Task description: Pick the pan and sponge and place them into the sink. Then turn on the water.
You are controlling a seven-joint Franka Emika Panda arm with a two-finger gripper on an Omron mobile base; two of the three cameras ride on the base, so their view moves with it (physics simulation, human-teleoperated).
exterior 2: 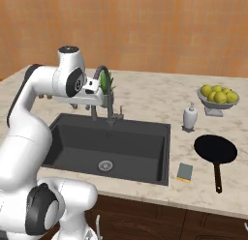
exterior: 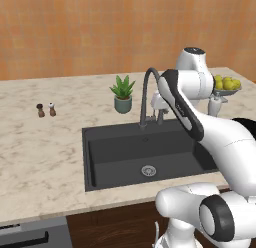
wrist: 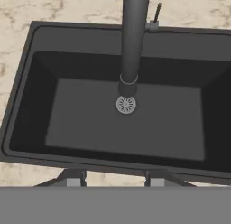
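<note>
Marble counter (exterior 2: 145, 101) holds the rigid, weighty pan (exterior 2: 215, 149) at sink's (exterior 2: 164, 152) three o'clock; grasp its handle. Gripper (wrist: 115, 178) stands part-open, empty.

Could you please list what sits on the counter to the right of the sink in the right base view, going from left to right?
sponge → soap dispenser → pan; the fruit bowl overlaps the pan's span, farther back.

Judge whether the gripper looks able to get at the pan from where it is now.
Probably yes. The gripper hangs above the sink, holding nothing, and the pan lies uncovered on the counter right of it, handle free, sponge beside it.
</note>
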